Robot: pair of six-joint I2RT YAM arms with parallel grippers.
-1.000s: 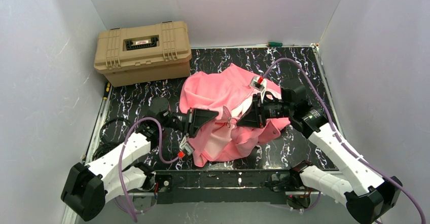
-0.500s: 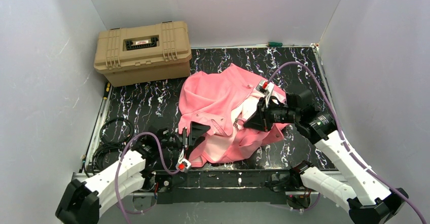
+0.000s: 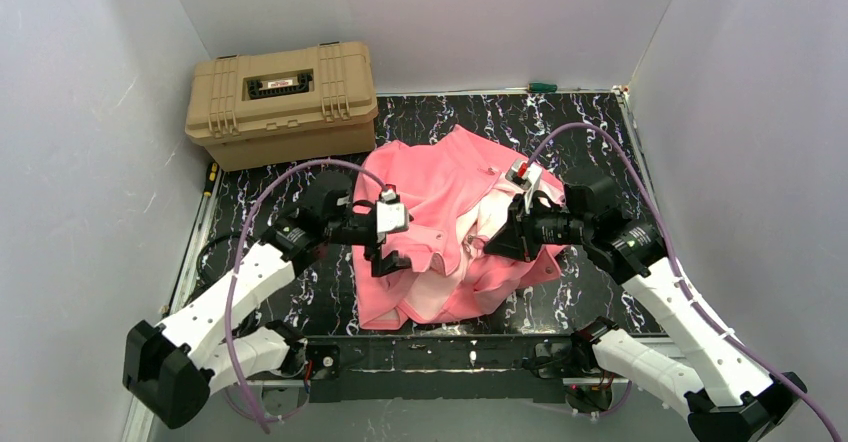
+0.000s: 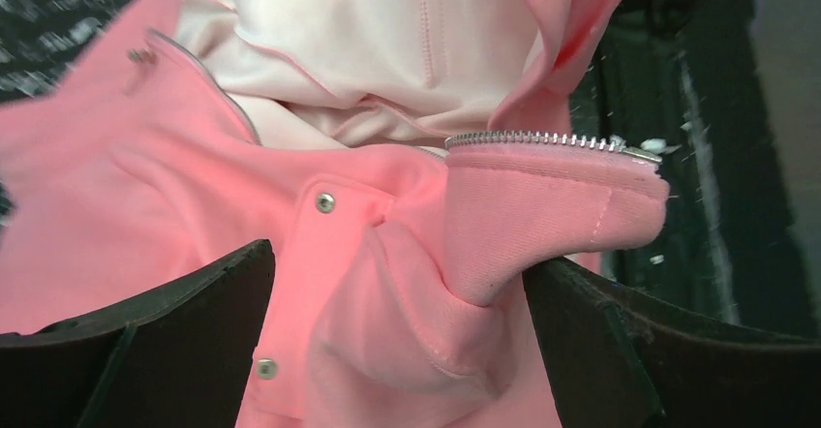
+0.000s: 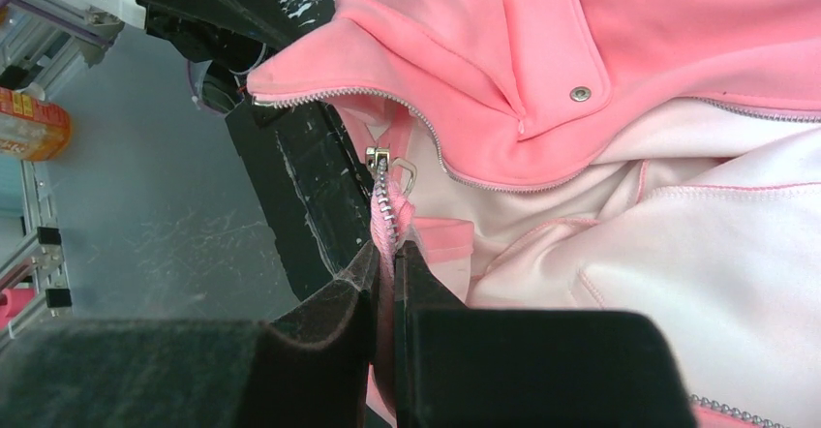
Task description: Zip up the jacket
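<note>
The salmon-pink jacket [image 3: 420, 182] lies crumpled mid-table, front open, pale lining [image 5: 697, 254] showing. My left gripper [image 3: 392, 254] hovers over the jacket's left front. It is open, and its wide-apart fingers [image 4: 174, 331] straddle a fold of pink fabric [image 4: 416, 331] without pinching it. A free zipper edge with metal teeth [image 4: 542, 139] curls just beyond that fold. My right gripper [image 3: 490, 242] is shut on the other zipper edge of the jacket [image 5: 390, 254], a little below the silver slider [image 5: 385, 162] and its pull ring.
A tan hard case [image 3: 282, 102] stands at the back left. Black cables [image 3: 215, 262] coil by the left edge near a yellow-handled tool [image 3: 210, 177]. A green-handled tool [image 3: 541, 87] lies along the back wall. White walls enclose the black marbled table [image 3: 300, 202].
My left gripper went from shut to open, pulled back toward the near edge, then came forward over the jacket's left front. My right gripper shifted slightly right, still gripping the zipper edge.
</note>
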